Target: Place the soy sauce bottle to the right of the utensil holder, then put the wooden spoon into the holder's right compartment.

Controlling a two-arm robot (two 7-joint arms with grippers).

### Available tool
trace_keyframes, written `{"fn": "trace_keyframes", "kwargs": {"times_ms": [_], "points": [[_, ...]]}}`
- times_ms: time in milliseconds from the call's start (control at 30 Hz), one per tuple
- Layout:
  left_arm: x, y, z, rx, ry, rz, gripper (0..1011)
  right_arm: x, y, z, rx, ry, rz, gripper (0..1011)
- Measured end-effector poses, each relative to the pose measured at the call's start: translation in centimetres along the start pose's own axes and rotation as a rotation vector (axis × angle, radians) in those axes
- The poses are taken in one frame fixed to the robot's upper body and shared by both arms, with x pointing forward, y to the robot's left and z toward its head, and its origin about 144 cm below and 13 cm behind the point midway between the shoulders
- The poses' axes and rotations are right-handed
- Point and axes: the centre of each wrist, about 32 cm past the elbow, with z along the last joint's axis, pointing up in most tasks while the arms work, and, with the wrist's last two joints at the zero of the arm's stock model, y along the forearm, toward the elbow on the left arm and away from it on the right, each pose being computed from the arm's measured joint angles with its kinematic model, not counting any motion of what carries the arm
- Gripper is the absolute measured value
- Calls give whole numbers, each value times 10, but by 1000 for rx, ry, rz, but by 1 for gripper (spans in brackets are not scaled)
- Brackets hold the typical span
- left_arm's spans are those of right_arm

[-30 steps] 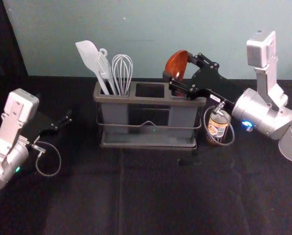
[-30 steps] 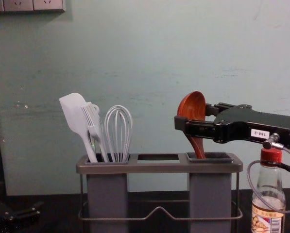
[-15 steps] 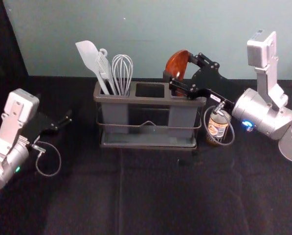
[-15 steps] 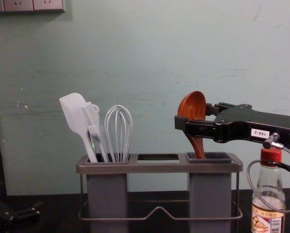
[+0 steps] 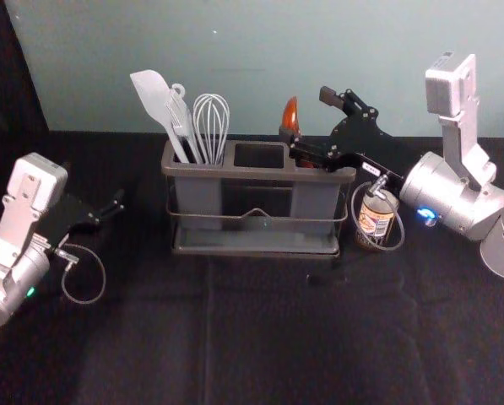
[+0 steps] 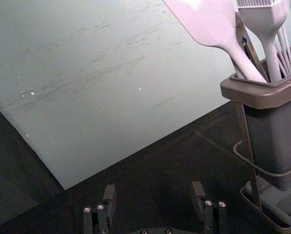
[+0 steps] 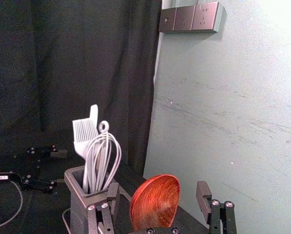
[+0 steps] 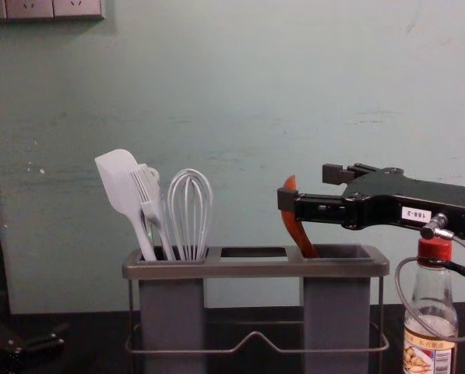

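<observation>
**Withdrawal could undo the placement**

Our right gripper [image 8: 309, 187] stands spread above the right compartment [image 8: 337, 312] of the grey rectangular utensil holder [image 8: 255, 269], where the brown wooden spoon [image 8: 296, 227] leans. Backing off askew, we could drag it out; the thin looped cable [image 8: 398, 274] might topple the red-capped glass soy sauce bottle [image 8: 428, 292], right of the holder. Our left gripper [image 6: 154, 191] idles spread, left of the holder.

I see my right pincer [image 8: 310, 187] open, the spoon [image 7: 156, 202] between its jaws, the whisk [image 7: 104, 158] and brush [image 7: 85, 134] in the holder [image 7: 78, 207].
</observation>
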Motion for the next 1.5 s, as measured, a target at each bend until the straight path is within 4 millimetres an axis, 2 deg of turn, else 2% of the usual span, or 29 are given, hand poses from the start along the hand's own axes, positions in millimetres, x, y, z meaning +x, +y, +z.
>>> {"fn": "trace_keyframes", "kwargs": {"times_ms": [400, 767, 967, 1133, 1167, 1467, 1500], "points": [[0, 0, 0, 0, 0, 0, 1005, 0, 0, 0, -2, -1, -2, 1004], [0, 0, 0, 0, 0, 0, 1005, -6, -7, 17, 17, -22, -45, 1004], [0, 0, 0, 0, 0, 0, 1005, -10, -19, 33, 45, -31, -84, 1004], [0, 0, 0, 0, 0, 0, 1005, -19, -40, 48, 61, -30, -146, 1004], [0, 0, 0, 0, 0, 0, 1005, -19, -40, 48, 61, -30, -146, 1004], [0, 0, 0, 0, 0, 0, 1005, -47, -84, 60, 53, -64, -304, 1004], [0, 0, 0, 0, 0, 0, 1005, -47, -84, 60, 53, -64, -304, 1004]]}}
